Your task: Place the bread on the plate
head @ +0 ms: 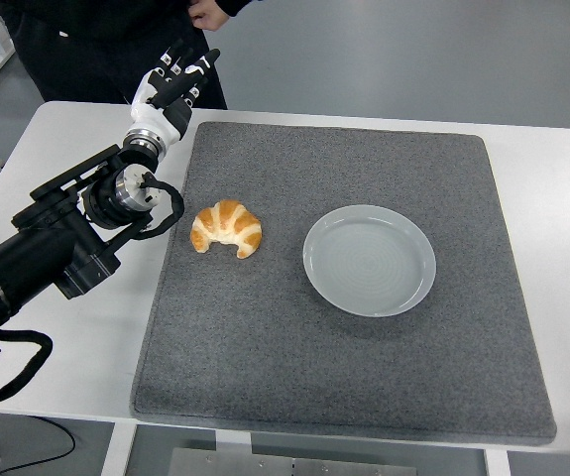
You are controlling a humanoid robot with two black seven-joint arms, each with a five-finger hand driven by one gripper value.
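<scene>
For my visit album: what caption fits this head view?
Robot's left hand hovers open beyond a croissant on a grey mat, beside an empty plate.

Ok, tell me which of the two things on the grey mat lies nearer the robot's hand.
The golden crescent-shaped croissant, on the mat's left side. It lies nearer the left hand than the empty round pale-grey plate to its right.

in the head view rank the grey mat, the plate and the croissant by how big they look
1. The dark grey felt-like mat, by far the largest; it covers most of the white table.
2. The round pale grey plate, lying on the mat.
3. The golden curved croissant, clearly smaller than the plate, lying left of it.
</scene>
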